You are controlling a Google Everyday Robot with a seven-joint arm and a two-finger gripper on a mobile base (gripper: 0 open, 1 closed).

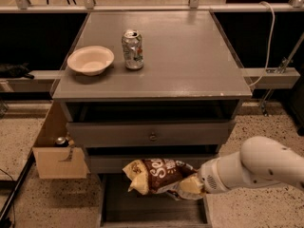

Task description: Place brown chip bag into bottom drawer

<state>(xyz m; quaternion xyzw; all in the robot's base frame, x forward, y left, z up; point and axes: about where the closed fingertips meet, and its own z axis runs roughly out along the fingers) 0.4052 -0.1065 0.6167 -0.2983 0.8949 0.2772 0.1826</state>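
The brown chip bag [159,175] is crinkled dark brown with pale yellow ends and white script lettering. It hangs in the air above the open bottom drawer [142,208], the lowest grey tray with a flat dark floor. My gripper [192,186] comes in from the right on a white arm and is shut on the bag's right end. The bag hides the fingertips. The bag is in front of the middle drawer front and clear of the tray floor.
A silver soda can [132,49] and a white bowl [90,60] stand on the grey cabinet top [190,56]. The upper drawer front has a round knob [152,137]. A cardboard box [59,158] sits left of the cabinet on speckled floor.
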